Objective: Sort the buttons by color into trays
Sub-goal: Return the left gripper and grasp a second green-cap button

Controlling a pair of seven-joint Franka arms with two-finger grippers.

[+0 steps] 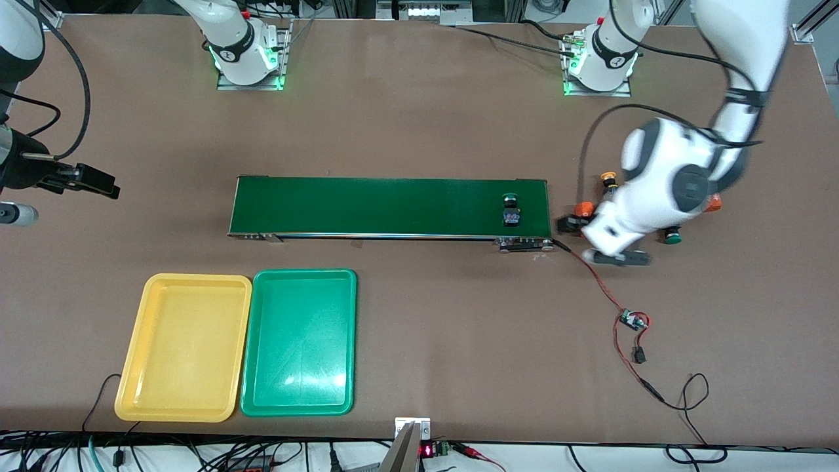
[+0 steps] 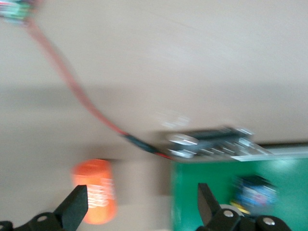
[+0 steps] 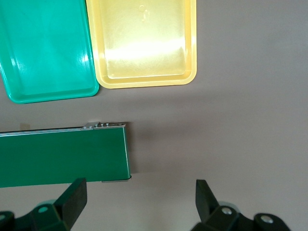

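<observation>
Front view: yellow tray (image 1: pixel 183 347), green tray (image 1: pixel 300 342) hold nothing; both grippers' fingers spread.

Brown table (image 1: pixel 419 111) with conveyor belt (image 1: pixel 387 207), yellow tray (image 1: pixel 185 347), green tray (image 1: pixel 300 342), red wire (image 1: pixel 606 288).

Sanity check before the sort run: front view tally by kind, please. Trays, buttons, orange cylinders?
Trays: 2 (yellow tray, green tray)
Buttons: 3 (button on the conveyor belt, yellow-capped button, green-capped button); the left arm may hide more
Orange cylinders: 2
Total: 7
</observation>
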